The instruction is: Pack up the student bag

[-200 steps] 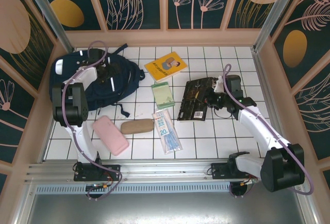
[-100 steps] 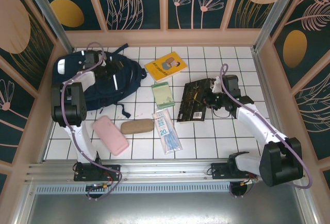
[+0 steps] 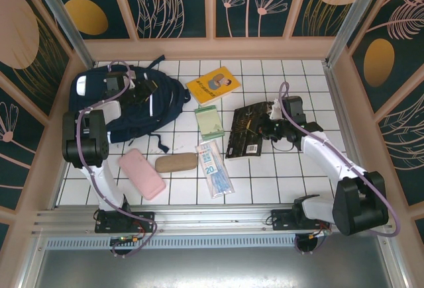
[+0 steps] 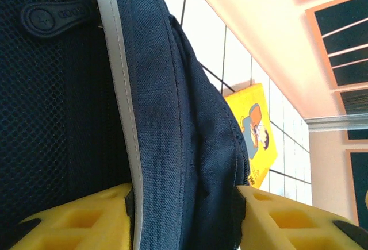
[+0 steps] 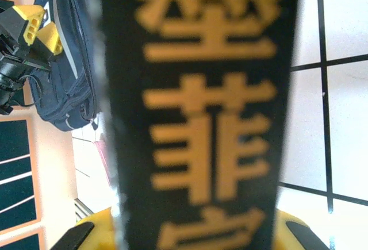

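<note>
The student bag (image 3: 126,102), navy with white stripes, lies at the back left of the tiled table. My left gripper (image 3: 137,93) is on its upper middle. In the left wrist view a fold of the bag's fabric (image 4: 167,118) fills the gap between my yellow fingers (image 4: 75,215), touching both pads. My right gripper (image 3: 269,126) is shut on the right edge of a black book (image 3: 246,129) with gold characters, tilting it off the tiles. In the right wrist view the book (image 5: 201,106) stands between the yellow pads, and the bag (image 5: 69,72) shows far left.
A yellow book (image 3: 213,84) lies behind the centre, next to the bag. A green notepad (image 3: 209,121), a pen pack (image 3: 214,167), a brown case (image 3: 176,162) and a pink case (image 3: 142,173) lie in front. Walls close in the left, back and right.
My left gripper's fingers have closed in onto the bag's fabric, and the bag has bunched slightly. My right gripper has shifted the black book a little left.
</note>
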Available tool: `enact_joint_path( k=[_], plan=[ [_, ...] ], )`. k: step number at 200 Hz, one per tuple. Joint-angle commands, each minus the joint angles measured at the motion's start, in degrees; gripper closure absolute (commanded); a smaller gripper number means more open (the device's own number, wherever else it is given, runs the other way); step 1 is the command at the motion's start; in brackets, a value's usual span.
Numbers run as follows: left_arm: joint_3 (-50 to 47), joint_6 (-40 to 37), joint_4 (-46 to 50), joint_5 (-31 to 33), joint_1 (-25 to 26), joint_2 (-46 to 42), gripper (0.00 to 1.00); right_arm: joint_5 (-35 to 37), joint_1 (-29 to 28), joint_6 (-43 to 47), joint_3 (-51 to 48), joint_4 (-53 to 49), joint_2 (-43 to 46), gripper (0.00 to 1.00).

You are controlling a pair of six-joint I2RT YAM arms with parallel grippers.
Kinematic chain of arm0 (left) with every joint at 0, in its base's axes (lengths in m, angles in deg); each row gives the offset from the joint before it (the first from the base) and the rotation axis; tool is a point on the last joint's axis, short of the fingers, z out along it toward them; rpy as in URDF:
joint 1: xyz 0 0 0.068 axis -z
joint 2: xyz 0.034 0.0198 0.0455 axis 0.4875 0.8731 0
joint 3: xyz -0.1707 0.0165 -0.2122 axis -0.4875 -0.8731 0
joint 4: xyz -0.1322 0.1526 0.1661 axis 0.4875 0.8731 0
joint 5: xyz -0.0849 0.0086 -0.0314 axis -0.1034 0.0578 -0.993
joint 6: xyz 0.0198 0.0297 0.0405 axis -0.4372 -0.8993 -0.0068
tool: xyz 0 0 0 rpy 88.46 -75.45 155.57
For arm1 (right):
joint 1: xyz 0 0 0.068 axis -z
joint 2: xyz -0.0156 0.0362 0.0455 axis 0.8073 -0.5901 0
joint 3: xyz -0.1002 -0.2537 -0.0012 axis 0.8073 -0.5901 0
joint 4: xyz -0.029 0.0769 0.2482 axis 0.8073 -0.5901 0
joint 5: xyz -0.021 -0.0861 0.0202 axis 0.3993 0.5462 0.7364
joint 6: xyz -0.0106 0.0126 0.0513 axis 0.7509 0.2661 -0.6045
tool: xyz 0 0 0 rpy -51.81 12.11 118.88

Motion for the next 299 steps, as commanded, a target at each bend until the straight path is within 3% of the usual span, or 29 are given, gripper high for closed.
enact_joint_path(
  k=[1, 89, 101, 116, 181, 207, 241, 299],
  plan=[
    [-0.7, 1.5, -3.4, -4.8, 0.4, -1.0, 0.53, -2.1, -0.7, -0.1, 2.2, 3.8, -0.3, 1.00],
    [5.3, -9.5, 14.4, 7.2, 0.5, 5.2, 0.62, -2.4, -1.1, -0.5, 3.8, 3.0, -0.5, 1.00],
    [5.5, -10.0, 14.5, 6.5, 0.5, 5.4, 0.75, -2.3, -1.2, -0.5, 4.0, 3.1, -0.6, 1.00],
    [5.8, -9.6, 14.0, 4.6, 0.5, 4.9, 1.00, -1.9, -1.1, -0.7, 4.4, 2.9, -0.6, 1.00],
    [8.8, -9.5, 19.7, 0.5, 1.0, -6.2, 1.00, 9.7, -1.6, -2.1, 8.9, 0.4, 1.2, 1.00],
    [6.9, -11.3, 24.0, 1.5, 1.4, -11.9, 1.00, 5.7, -2.0, -1.8, 10.6, 4.4, 0.8, 1.00],
    [3.7, -9.5, 22.6, -4.8, 1.4, -20.6, 1.00, 3.0, -4.0, -2.2, 16.6, 6.9, -2.4, 1.00],
    [6.2, -2.6, 18.8, -14.9, 1.4, -26.4, 1.00, -7.1, -7.0, -6.5, 27.1, 15.4, -18.3, 1.00]
  ],
)
